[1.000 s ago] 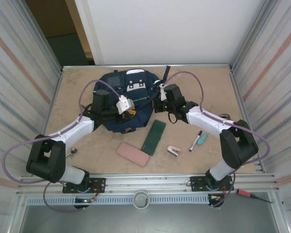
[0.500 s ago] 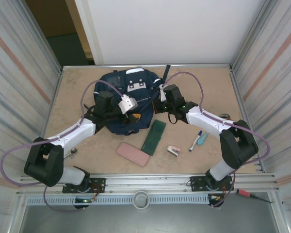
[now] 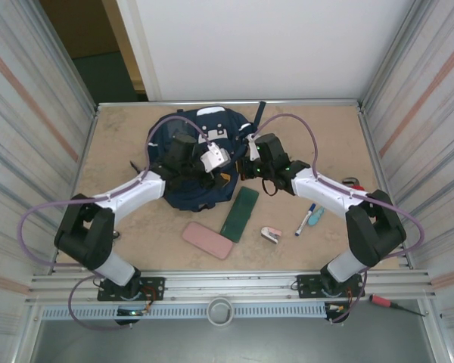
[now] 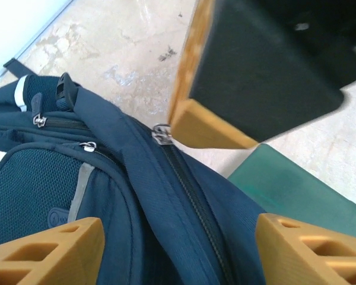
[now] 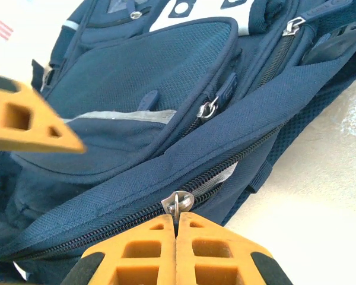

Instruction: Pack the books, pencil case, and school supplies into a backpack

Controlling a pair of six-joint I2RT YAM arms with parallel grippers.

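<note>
Zipper pull (image 5: 178,202) half hidden in right gripper (image 5: 177,224)

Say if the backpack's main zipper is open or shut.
Partly open: teeth parted along part of the zipper of the backpack; right gripper pinches the pull.

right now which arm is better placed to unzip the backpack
Right: the right fingers are shut on the zipper pull of the backpack; the left fingers hang open above the fabric, holding nothing.

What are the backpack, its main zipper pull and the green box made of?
The backpack: matte woven fabric, likely nylon or polyester; weave and mesh panel show. The zipper pull: metal, silvery with a glint. The green box: smooth matte surface, perhaps plastic or card.
</note>
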